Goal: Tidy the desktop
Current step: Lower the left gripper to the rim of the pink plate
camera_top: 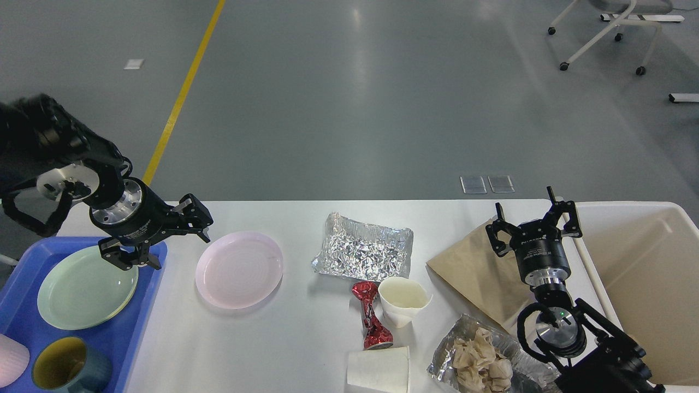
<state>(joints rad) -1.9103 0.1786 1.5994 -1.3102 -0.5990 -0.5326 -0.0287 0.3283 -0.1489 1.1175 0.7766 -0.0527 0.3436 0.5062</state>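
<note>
the desktop (306, 327), a wide white tabletop, fills the lower half of the view. at its left end the left gripper (176, 248) hangs with its fingers spread apart, holding nothing, between the blue tray (143, 305) and the pink plate (239, 269), which lies just right of the tray. on the tray sit a pale green plate (86, 287) and a dark mug (64, 372). right of the pink plate lies crumpled foil (365, 254), with a red wrapper (371, 315) and a white paper cup (404, 301) below it. the right gripper (531, 217) stands open and empty over a brown paper bag (475, 273), beside the cream bin (644, 284).
</note>
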